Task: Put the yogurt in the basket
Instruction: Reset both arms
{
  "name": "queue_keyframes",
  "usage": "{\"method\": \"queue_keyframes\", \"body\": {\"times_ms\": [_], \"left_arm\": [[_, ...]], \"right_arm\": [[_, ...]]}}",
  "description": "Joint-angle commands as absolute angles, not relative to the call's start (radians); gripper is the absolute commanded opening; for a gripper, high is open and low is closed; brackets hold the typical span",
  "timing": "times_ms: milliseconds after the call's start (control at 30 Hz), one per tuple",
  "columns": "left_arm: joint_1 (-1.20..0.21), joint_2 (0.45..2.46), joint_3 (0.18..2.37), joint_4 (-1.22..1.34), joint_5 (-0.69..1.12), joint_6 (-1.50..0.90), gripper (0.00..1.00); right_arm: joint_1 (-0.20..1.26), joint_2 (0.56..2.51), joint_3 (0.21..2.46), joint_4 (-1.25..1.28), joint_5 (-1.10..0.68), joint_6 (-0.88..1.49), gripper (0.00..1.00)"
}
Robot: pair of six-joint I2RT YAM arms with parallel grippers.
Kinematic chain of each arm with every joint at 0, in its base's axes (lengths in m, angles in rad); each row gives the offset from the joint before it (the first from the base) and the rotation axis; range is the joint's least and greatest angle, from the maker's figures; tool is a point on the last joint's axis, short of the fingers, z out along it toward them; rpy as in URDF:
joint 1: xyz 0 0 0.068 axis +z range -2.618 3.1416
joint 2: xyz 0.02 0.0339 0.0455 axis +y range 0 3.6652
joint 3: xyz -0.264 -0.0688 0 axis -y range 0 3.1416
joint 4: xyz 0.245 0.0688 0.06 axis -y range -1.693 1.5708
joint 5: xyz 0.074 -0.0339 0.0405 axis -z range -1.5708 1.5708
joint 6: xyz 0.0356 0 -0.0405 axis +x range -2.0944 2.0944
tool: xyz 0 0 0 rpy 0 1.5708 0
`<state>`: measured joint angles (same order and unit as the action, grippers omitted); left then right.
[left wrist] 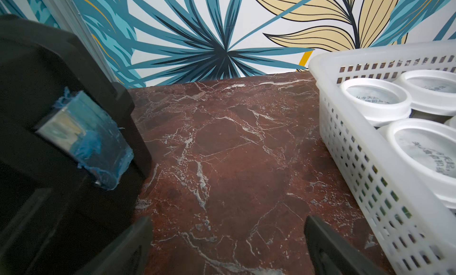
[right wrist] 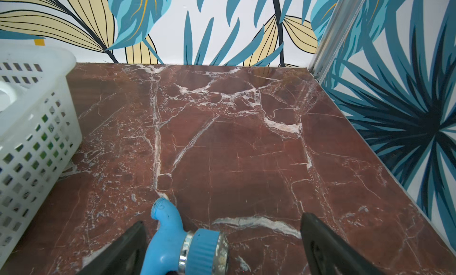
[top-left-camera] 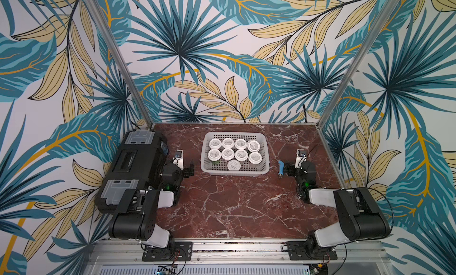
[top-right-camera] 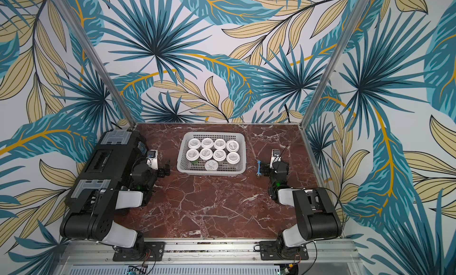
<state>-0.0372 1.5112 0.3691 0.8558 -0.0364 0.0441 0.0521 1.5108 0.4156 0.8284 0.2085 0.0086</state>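
Mid-table, basket [top-left-camera: 256, 169] w/ 9 yogurt jars [top-left-camera: 228, 153]

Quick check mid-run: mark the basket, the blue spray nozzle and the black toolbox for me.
basket [top-left-camera: 256, 172]: in a top view, on its front rim.
blue spray nozzle [right wrist: 169, 238]: right wrist view, on its blue body.
black toolbox [top-left-camera: 137, 171]: in a top view, middle of its lid.

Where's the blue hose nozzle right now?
In a top view the blue hose nozzle lies on the marble table, on the robot's right side, between the white basket and the open right gripper.
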Motion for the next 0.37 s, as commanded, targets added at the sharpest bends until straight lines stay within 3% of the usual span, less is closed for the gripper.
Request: {"method": "queue_keyframes", "body": {"times_ms": [0, 333], "left_arm": [[-0.029, 1.515, 0.39, 0.847, -0.029, 0.038, 1.0], [-0.036, 1.519, 0.414, 0.807, -0.007, 0.058, 1.0]], "right_arm": [[0.051, 1.508, 0.405, 0.859, 0.197, 0.024, 0.99], [0.051, 1.509, 0.407, 0.856, 0.197, 0.023, 1.0]]}}
